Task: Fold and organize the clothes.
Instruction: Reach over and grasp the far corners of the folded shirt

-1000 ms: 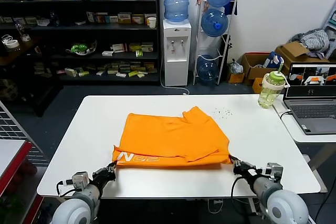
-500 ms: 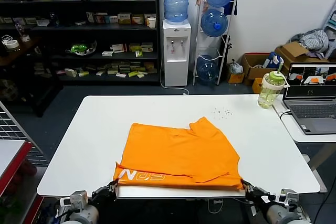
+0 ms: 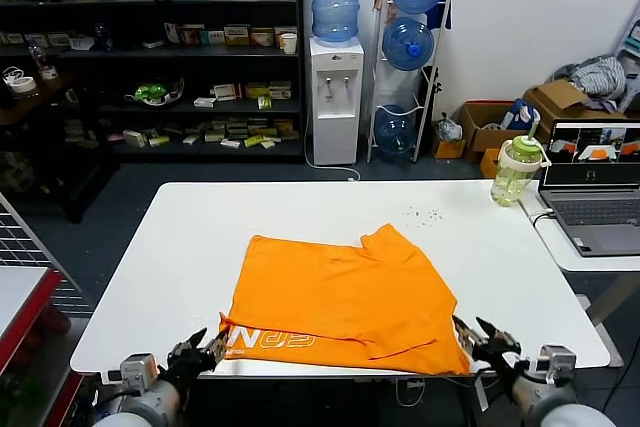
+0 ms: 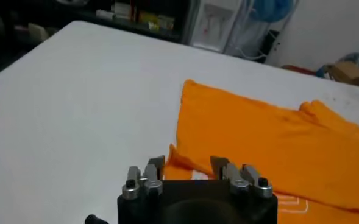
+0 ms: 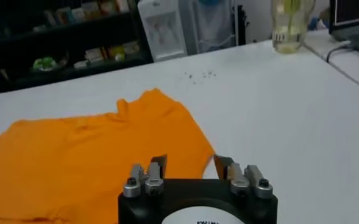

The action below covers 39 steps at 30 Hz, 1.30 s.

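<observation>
The orange T-shirt (image 3: 340, 297) is laid on the white table (image 3: 150, 247), folded over once, its near edge reaching the table's front edge between the two pincers. The white lettering (image 3: 270, 338) is seen on the lower layer, just beyond the left gripper (image 3: 210, 344).

The left gripper is held at the table's front edge with its jaws spread and nothing between them; the shirt's near left corner (image 4: 178, 159) lies just ahead of the fingertips. The right gripper (image 3: 484, 339) is held likewise, jaws wide and empty, with the near right corner (image 5: 197, 159) beside it to the robot's left, nearer the robot than the fingertips. From neither wrist view can it be told whether cloth is touched; no cloth is gripped.

The garment is judged light, soft and limp: it will sag and crease wherever it is not supported, and its layers may slide over one another. It is judged best taken at the two near corners, both layers pinched together close to the edge, so that the fold stays even when lifted. A grasp on the top layer alone would likely peel the fold open.
</observation>
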Motion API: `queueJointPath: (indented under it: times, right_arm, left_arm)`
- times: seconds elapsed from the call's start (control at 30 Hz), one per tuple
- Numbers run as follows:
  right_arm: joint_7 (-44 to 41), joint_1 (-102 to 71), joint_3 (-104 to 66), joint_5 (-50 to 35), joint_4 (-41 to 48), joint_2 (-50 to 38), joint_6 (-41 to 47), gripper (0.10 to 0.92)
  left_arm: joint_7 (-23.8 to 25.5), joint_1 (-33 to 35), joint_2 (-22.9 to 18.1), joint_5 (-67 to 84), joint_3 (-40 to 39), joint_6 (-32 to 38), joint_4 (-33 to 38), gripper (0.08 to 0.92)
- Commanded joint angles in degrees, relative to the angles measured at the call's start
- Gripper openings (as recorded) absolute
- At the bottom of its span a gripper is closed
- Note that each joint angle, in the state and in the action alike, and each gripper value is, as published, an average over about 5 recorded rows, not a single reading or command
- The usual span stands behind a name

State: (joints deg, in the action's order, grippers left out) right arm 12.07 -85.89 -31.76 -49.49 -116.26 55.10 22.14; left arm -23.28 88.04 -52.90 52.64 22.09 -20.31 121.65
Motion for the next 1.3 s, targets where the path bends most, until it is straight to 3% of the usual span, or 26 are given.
queueJointPath:
  times: [0.03,0.23,0.53,1.3]
  right_arm:
    - [0.2,26.8,10.1,1.0,12.8,2.1,-3.3,0.717]
    - [1.7,44.3,21.1,1.7,29.1,5.9,-2.3,0.818]
    - [-0.7,53.4,26.8,2.4,46.4,11.3,4.1,0.823]
    - [-3.8,52.4,27.9,3.9,50.1,12.8,8.3,0.823]
  left_arm:
    - [5.1,-21.9,-0.6,0.4,-3.5,3.8,-12.6,0.660]
    - [9.3,-36.2,-3.7,-0.4,-11.3,4.9,-29.3,0.805]
    - [14.2,-46.4,-8.1,-2.5,-17.8,3.1,-47.8,0.823]
    - [16.3,-52.3,-12.5,-7.5,-23.7,2.6,-55.3,0.823]
